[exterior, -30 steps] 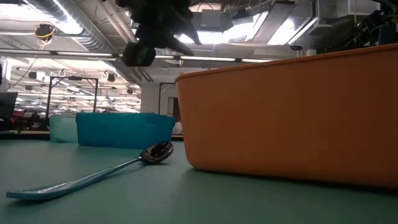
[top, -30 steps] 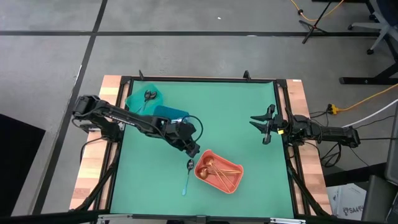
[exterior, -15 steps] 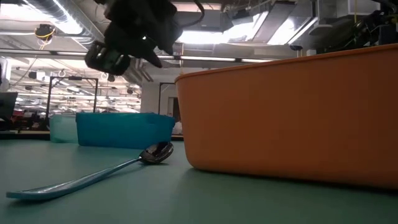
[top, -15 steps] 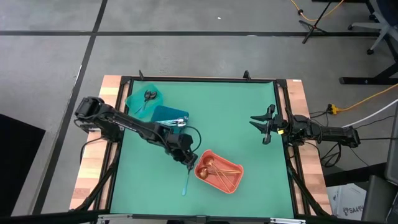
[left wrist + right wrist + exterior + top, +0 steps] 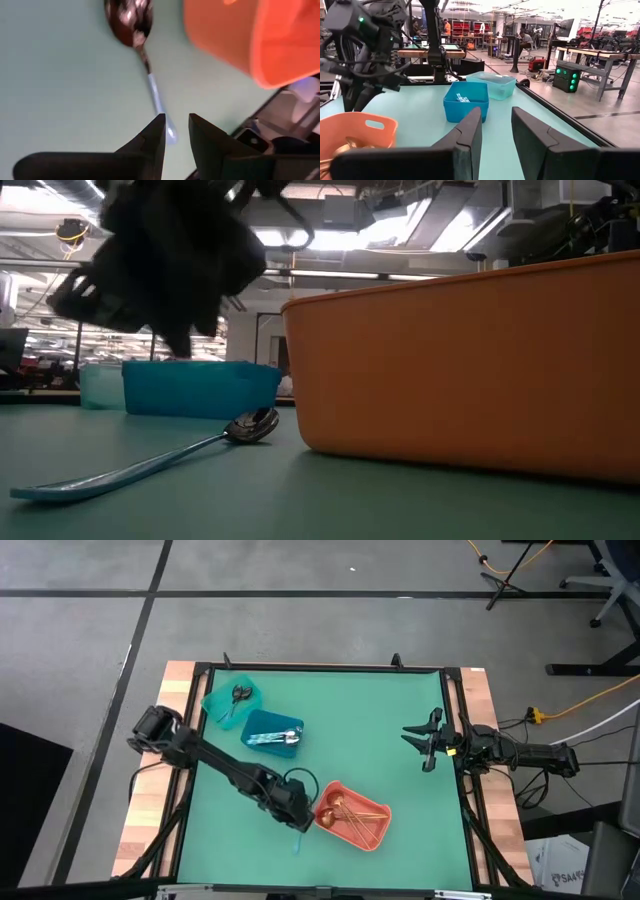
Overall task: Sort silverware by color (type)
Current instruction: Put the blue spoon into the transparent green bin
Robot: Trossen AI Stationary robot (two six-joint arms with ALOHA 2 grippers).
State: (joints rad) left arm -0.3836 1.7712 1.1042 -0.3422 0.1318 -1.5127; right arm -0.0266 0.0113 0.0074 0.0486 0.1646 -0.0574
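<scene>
A spoon with a dark bowl and a light-blue handle [image 5: 298, 840] lies flat on the green mat, close to the coral bin's left side; the low view shows the spoon [image 5: 150, 465] at full length. My left gripper [image 5: 298, 812] hovers over it, open by a narrow gap and pointing down. In the left wrist view the handle's end [image 5: 171, 134] shows between the fingertips of my left gripper [image 5: 176, 127], and the bowl [image 5: 129, 17] lies beyond them. My right gripper [image 5: 420, 747] waits open by the table's right edge.
The coral bin [image 5: 352, 815] holds copper spoons and stands right beside the lone spoon. A blue bin [image 5: 272, 730] with silver and light-blue pieces and a teal bin [image 5: 232, 700] with dark utensils stand near the far left corner. Bare mat lies between the bins and my right gripper.
My left gripper has swung from beside the blue bin toward the table's near edge and come down. It now hangs over the light-blue-handled spoon, covering its bowl in the high view. The spoon has stayed where it was.
</scene>
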